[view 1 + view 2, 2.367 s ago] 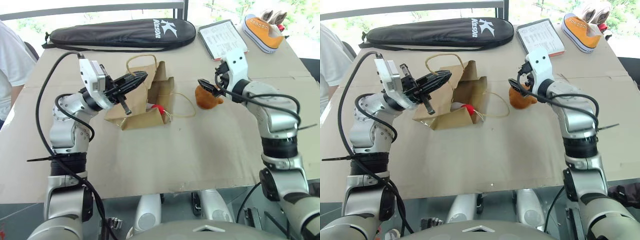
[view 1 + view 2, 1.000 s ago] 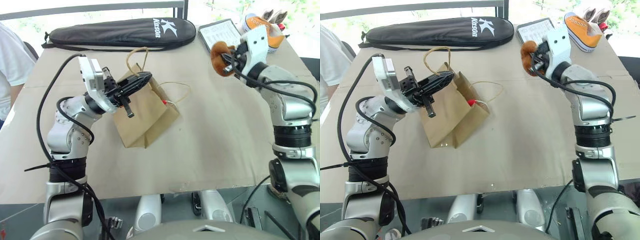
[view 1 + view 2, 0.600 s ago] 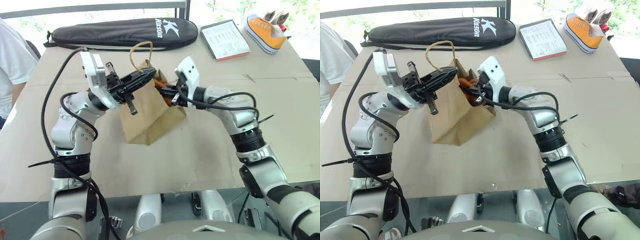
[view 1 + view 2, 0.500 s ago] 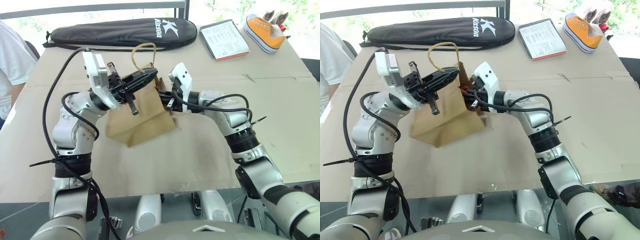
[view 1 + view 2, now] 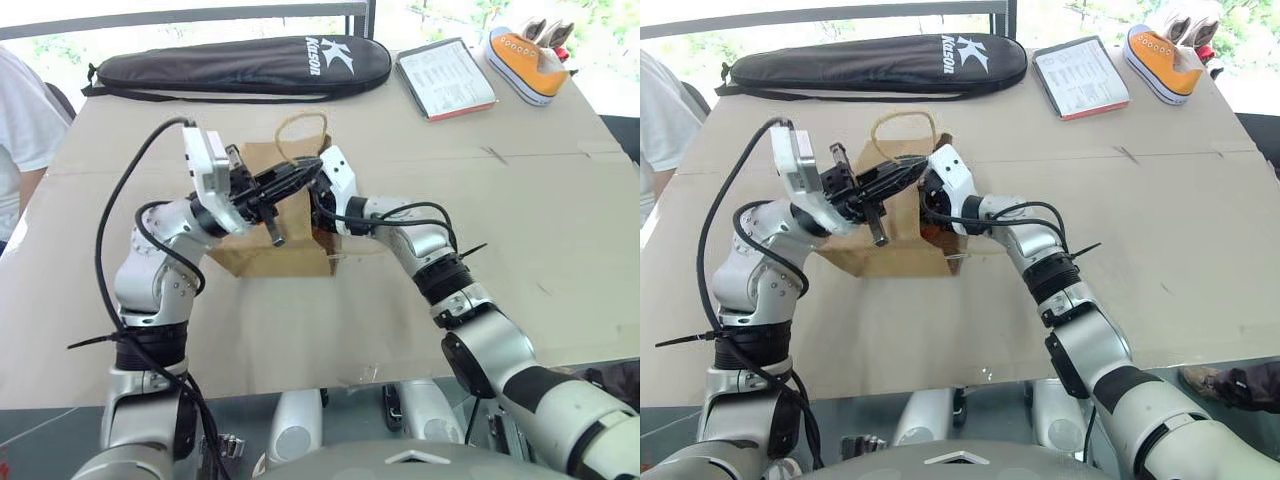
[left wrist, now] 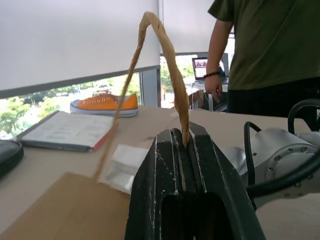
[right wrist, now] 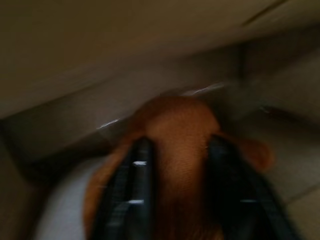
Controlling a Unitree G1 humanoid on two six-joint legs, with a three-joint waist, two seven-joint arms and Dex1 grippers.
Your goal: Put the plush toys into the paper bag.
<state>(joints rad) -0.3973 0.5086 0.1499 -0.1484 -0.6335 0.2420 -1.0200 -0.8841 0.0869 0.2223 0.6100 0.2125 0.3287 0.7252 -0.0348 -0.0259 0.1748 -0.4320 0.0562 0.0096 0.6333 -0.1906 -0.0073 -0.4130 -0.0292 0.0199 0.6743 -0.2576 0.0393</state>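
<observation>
Nearest the robot, on the cardboard-covered table (image 5: 420, 300), the paper bag (image 5: 262, 250) lies w/ its mouth propped up. Left gripper (image 6: 182, 150) is clenched on the bag's twisted handle (image 6: 165, 65), holding it up. Right gripper (image 7: 175, 195) is reached inside the bag, fingers either side of the brown plush (image 7: 175, 135); can't tell whether they still pinch it or have let go. White toy is partly visible beside it. Step in hand looks like the drop-off of the 2nd toy. Next: free the toy fully, back the right arm out w/o snagging paper. Farther back: tablet (image 5: 446, 78), orange sneaker (image 5: 528, 62), black racket case (image 5: 240, 66).
</observation>
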